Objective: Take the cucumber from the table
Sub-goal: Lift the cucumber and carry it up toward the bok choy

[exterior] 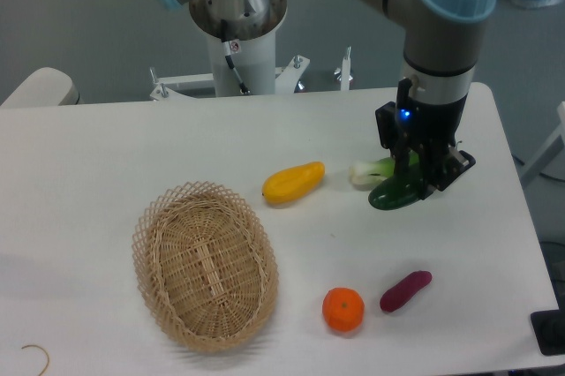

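table (106, 146): white, rounded corners; grey floor behind
gripper (422, 184): pinching cucumber (395, 192), nr table's right edge
basket (205, 266): front-left

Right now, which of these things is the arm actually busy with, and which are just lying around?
In use: cucumber, held in the gripper; table.

Lying about: basket, yellow fruit, leafy green, orange, purple vegetable.
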Robot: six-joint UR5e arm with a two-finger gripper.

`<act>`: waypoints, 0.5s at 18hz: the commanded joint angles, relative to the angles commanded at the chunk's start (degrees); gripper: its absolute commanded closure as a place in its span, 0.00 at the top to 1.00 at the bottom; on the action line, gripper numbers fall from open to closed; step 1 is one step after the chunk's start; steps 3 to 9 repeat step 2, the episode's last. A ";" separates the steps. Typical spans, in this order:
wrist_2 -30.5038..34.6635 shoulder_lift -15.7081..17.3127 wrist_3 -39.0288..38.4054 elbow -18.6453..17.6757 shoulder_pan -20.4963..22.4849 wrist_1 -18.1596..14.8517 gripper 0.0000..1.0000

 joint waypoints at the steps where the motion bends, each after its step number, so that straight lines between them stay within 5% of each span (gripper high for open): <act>1: 0.00 0.00 0.00 -0.09 0.00 0.00 0.33; 9: -0.09 0.00 0.00 -0.09 0.00 0.00 0.33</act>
